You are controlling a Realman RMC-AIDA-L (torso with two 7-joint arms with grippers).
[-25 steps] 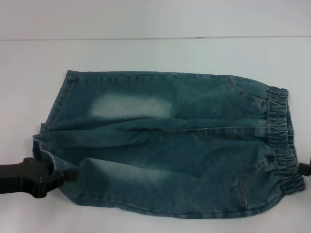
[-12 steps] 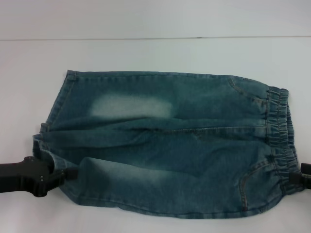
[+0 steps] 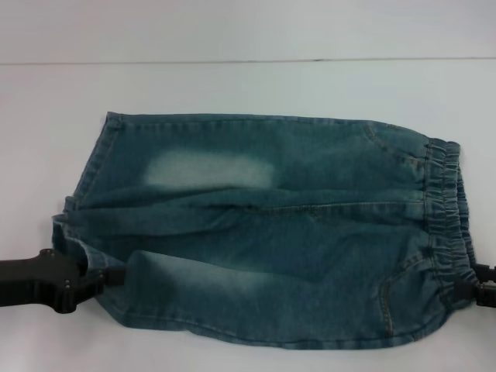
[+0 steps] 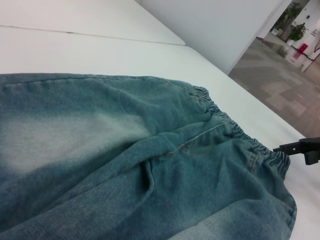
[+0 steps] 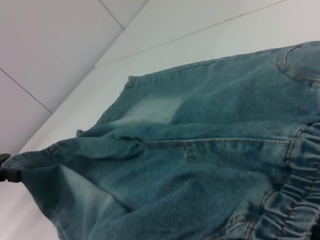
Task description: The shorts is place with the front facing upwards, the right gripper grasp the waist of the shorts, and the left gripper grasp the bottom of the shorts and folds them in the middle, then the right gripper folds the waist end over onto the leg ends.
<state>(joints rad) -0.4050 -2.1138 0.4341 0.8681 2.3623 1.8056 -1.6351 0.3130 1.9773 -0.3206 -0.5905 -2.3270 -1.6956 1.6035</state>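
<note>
Left gripper (image 3: pixel 105 277) apparently pinching hem; right gripper (image 3: pixel 474 280) at waistband.

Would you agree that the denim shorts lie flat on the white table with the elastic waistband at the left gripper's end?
Not quite: the denim shorts lie on the white table, but the elastic waistband is at the right gripper's end. The left gripper is at the leg hems, as the head view shows.

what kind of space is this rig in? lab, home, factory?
Probably an office or lab floor, not a home. The shorts lie on a plain white table; the left wrist view shows a white partition wall, grey tiled floor and potted plants beyond.
</note>
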